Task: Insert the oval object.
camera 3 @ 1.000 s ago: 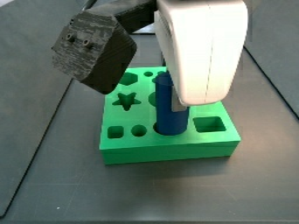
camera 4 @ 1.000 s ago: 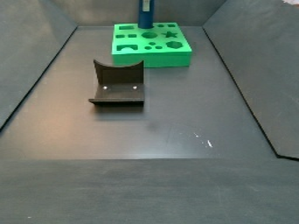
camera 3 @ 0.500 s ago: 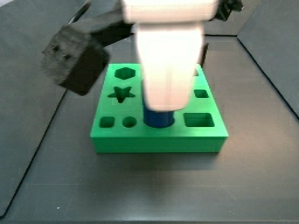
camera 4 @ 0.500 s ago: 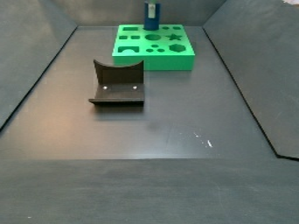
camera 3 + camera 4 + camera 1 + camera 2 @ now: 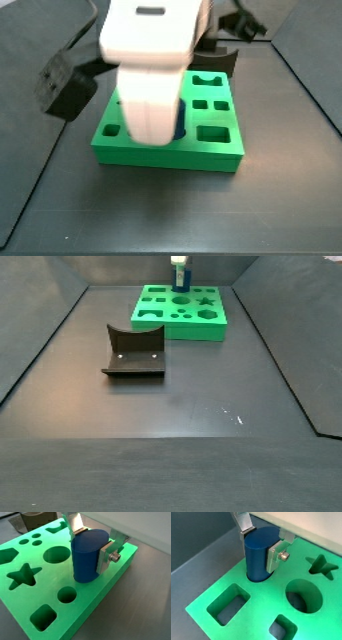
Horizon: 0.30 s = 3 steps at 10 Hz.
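The oval object, a blue peg [image 5: 87, 559], stands upright between my gripper's [image 5: 92, 544] silver fingers [image 5: 107, 556], which are shut on its sides. Its lower end meets the top face of the green block [image 5: 40, 597] near one edge and seems to sit in a hole there; how deep I cannot tell. Both wrist views show this, with the peg [image 5: 259, 559], the gripper [image 5: 261, 546] and the block [image 5: 258, 612]. In a side view the gripper's white body [image 5: 144, 60] hides most of the peg [image 5: 178, 128]. In a side view the peg [image 5: 179, 274] stands on the block [image 5: 187, 318] at the far end.
The block has several other shaped holes, among them a star [image 5: 22, 577] and a round one [image 5: 303, 594]. The dark fixture [image 5: 134, 353] stands on the floor in front of the block. A dark boxy part [image 5: 64, 85] hangs beside the gripper. Dark walls [image 5: 40, 346] ring the floor.
The gripper with the peg has shifted to the right in a side view, and the green block has shifted a little the same way. The grip on the peg is unchanged.
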Tool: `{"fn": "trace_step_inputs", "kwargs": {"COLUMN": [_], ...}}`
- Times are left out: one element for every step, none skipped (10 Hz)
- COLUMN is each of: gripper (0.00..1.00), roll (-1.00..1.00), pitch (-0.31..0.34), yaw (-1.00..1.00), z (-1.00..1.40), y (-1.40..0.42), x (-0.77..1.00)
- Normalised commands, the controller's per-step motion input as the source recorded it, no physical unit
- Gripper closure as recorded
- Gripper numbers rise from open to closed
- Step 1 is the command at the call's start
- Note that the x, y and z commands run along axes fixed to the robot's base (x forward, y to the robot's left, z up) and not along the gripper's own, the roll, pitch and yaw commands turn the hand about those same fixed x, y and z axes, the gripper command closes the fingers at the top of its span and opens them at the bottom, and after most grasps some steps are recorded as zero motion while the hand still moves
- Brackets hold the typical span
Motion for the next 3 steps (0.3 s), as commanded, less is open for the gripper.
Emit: {"fn": "trace_step_inputs", "kwargs": {"gripper": [1.00, 1.00, 1.00], "roll": [0.25, 0.00, 0.00], "pitch": [-0.119, 0.000, 0.000], "yaw": [-0.35, -0.01, 0.00], "z": [-0.43, 0.00, 0.00], "y": [0.00, 0.00, 0.00], "x": [-0.18, 0.00, 0.00]}}
